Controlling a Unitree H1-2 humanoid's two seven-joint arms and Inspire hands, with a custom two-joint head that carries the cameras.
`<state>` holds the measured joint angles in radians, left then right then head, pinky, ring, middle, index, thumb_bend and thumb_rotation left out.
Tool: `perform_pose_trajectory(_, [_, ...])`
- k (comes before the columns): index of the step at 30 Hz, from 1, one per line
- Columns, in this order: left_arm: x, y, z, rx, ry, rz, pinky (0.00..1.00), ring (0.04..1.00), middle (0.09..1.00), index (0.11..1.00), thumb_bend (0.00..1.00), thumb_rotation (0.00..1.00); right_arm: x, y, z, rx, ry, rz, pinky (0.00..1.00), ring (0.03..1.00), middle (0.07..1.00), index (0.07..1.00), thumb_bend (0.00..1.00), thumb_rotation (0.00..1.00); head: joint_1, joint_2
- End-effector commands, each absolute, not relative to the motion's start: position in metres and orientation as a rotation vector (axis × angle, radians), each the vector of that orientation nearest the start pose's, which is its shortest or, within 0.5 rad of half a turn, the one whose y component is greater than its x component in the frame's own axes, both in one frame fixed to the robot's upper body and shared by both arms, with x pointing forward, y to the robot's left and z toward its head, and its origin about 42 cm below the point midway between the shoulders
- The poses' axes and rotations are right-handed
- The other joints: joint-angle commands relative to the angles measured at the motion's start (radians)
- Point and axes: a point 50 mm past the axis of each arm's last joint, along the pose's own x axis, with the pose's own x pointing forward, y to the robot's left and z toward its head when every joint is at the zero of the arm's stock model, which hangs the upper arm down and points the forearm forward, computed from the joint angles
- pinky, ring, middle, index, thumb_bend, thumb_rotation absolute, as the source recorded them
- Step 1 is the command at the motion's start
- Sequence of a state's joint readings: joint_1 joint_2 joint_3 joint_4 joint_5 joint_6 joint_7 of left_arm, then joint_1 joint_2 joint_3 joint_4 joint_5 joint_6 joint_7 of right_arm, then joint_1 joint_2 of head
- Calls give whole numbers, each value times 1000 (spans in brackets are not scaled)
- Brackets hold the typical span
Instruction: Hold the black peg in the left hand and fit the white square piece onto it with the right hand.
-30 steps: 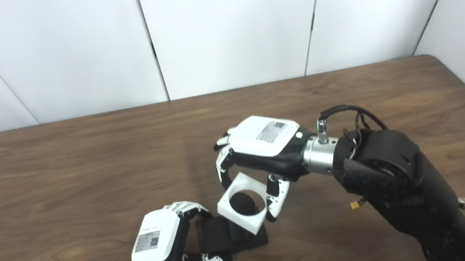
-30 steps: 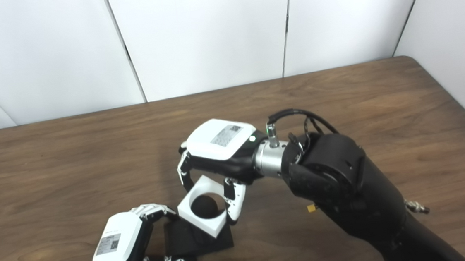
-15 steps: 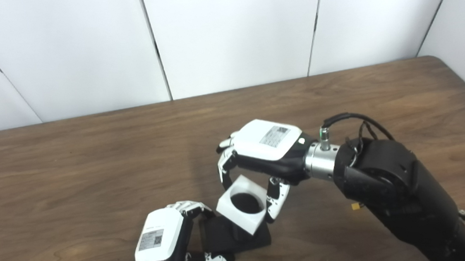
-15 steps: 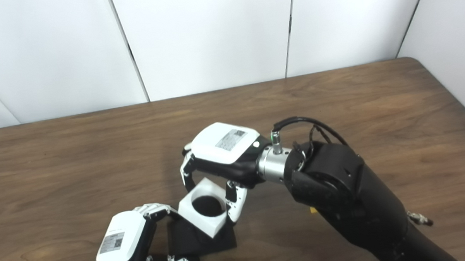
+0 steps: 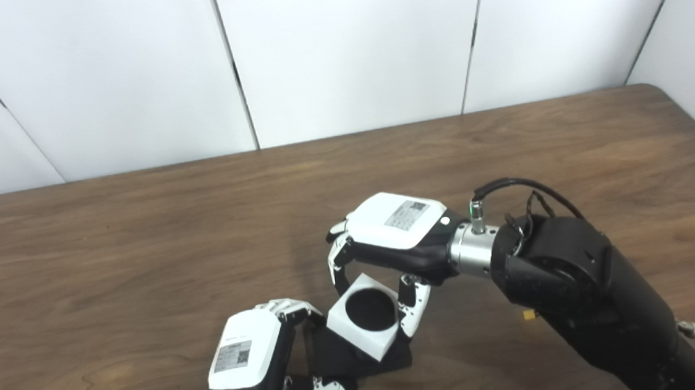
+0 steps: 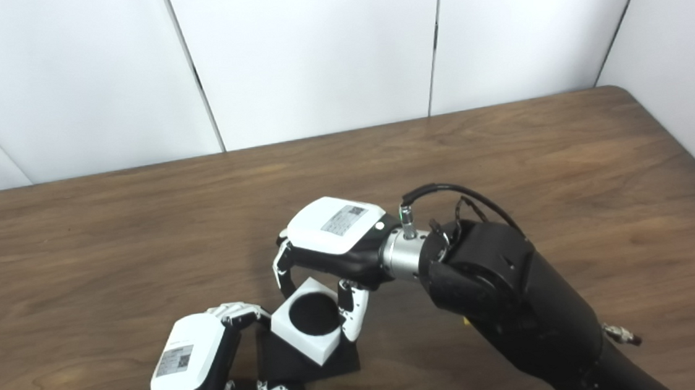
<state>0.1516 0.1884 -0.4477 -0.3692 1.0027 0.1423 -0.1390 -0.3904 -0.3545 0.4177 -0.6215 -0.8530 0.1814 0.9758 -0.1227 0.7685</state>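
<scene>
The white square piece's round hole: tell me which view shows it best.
Left eye view: the white square piece sits nearer centre, its hole fully open between the right hand's fingers. The right eye view shows the same hole, closer to the frame's bottom-left.

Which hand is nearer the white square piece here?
Right. The right hand grips the white square piece from above with its fingers on both sides; the left hand sits just left of it, holding the black peg base.
</scene>
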Motion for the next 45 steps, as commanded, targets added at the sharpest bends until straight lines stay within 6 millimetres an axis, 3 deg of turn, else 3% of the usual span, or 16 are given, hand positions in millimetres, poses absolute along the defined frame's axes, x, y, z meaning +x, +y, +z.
perform_pose_trajectory(1, [200,143,126,1076,-143,-462,756,774,714,486,521,47,286,-144,297,-1432,-448,825,911,891,755,484,523,134,-1,1])
perform_pose_trajectory(4, [201,143,125,1078,-144,-460,754,774,713,486,521,47,287,-143,297,-1458,-424,835,918,896,761,487,525,141,0,2])
perform_pose_trajectory(6, [201,143,125,1077,-145,-459,755,774,713,486,521,47,286,-144,298,-1493,-390,849,950,922,787,609,841,284,1,2])
perform_pose_trajectory(9, [201,142,125,1076,-144,-460,757,775,714,486,521,47,286,-145,301,-1544,-346,874,975,964,850,730,980,473,2,1])
perform_pose_trajectory(15, [202,143,125,1086,-138,-457,757,776,715,486,521,48,287,-148,306,-1560,-308,884,995,995,910,820,1000,607,1,0])
perform_pose_trajectory(21, [203,143,127,1149,-114,-456,782,774,716,493,523,67,289,-150,311,-1546,-312,858,1000,1000,916,822,1000,599,2,-1])
perform_pose_trajectory(22, [203,143,127,1169,-111,-454,787,773,721,583,704,163,289,-151,311,-1541,-317,852,1000,1000,917,820,1000,599,2,-1])
perform_pose_trajectory(24, [203,142,127,1203,-102,-451,797,775,743,697,847,334,289,-152,313,-1533,-324,841,1000,1000,918,817,1000,599,3,-1])
perform_pose_trajectory(28, [202,141,126,1241,-99,-434,811,815,830,886,983,570,290,-155,314,-1517,-325,819,1000,1000,915,798,1000,587,6,-1])
perform_pose_trajectory(31, [200,141,124,1242,-83,-436,865,873,902,977,1000,640,290,-157,314,-1510,-308,811,1000,1000,914,791,1000,579,7,-1])
perform_pose_trajectory(35, [199,144,124,1252,-66,-457,896,902,933,999,1000,642,290,-159,314,-1514,-291,807,1000,1000,918,793,1000,580,12,-1])
perform_pose_trajectory(40, [200,147,126,1272,-39,-478,890,894,897,972,1000,668,292,-160,312,-1492,-285,802,1000,1000,914,793,1000,575,25,-4])
perform_pose_trajectory(43, [199,154,139,1221,-13,-477,889,899,895,950,1000,669,294,-164,310,-1469,-284,790,1000,1000,909,794,1000,575,23,-8])
perform_pose_trajectory(45, [196,167,153,1091,3,-436,877,891,887,935,1000,655,292,-180,307,-1415,-245,774,1000,1000,905,806,1000,584,22,-9])
